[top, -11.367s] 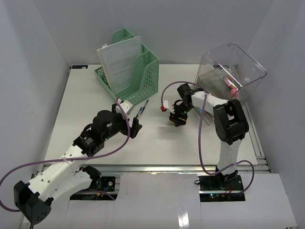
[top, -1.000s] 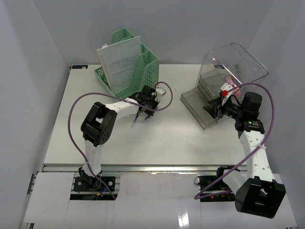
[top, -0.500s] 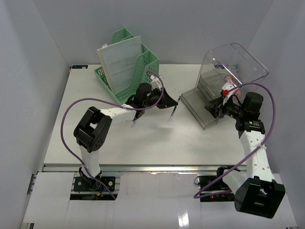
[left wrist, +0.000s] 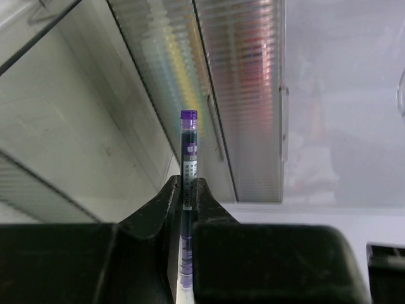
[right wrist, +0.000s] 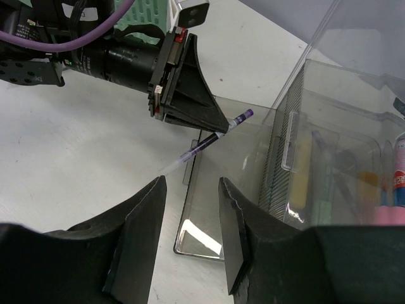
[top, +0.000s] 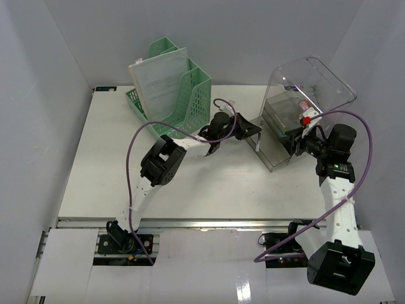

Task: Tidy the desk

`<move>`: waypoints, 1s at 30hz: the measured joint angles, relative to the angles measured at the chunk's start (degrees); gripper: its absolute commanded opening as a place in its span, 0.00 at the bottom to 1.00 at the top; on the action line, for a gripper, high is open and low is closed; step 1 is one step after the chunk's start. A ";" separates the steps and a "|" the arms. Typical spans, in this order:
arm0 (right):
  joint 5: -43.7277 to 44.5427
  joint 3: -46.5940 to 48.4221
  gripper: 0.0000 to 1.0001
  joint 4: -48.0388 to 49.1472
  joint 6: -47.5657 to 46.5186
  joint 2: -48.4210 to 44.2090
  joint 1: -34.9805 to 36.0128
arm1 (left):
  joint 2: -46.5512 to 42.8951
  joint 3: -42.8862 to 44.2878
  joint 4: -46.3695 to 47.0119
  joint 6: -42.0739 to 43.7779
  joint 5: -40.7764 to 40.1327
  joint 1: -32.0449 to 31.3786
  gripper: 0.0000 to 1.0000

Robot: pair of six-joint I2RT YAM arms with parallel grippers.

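Desk [top: 95, 177] fills the frame's middle, green file rack [top: 171, 88] at upper left. Centre, left gripper [top: 248, 129] pinches a purple-capped pen [right wrist: 212, 138] beside the clear box [top: 316, 88]; at right, right gripper [right wrist: 191, 190] has jaws spread apart.

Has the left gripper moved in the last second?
Yes. In the top view the left gripper, shut on the purple pen, has swung right, away from the green file rack, to the open drawer of the clear organizer.

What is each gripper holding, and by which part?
The left gripper pinches a pen by its barrel, with the purple end jutting out beyond the grip. The right gripper is open, holding nothing.
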 measured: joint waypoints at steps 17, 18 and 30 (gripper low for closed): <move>-0.90 -0.12 0.46 0.52 0.14 -0.01 -0.96 | 6.12 13.02 -11.78 -0.78 -5.68 -0.81 0.46; -1.38 -0.19 0.46 0.60 0.14 -0.01 -1.09 | 6.10 12.90 -12.10 -0.16 -5.68 -0.76 0.46; -9.56 -0.89 0.59 -3.21 -3.02 2.58 5.16 | -26.73 -11.77 -24.49 32.77 -7.62 1.96 0.85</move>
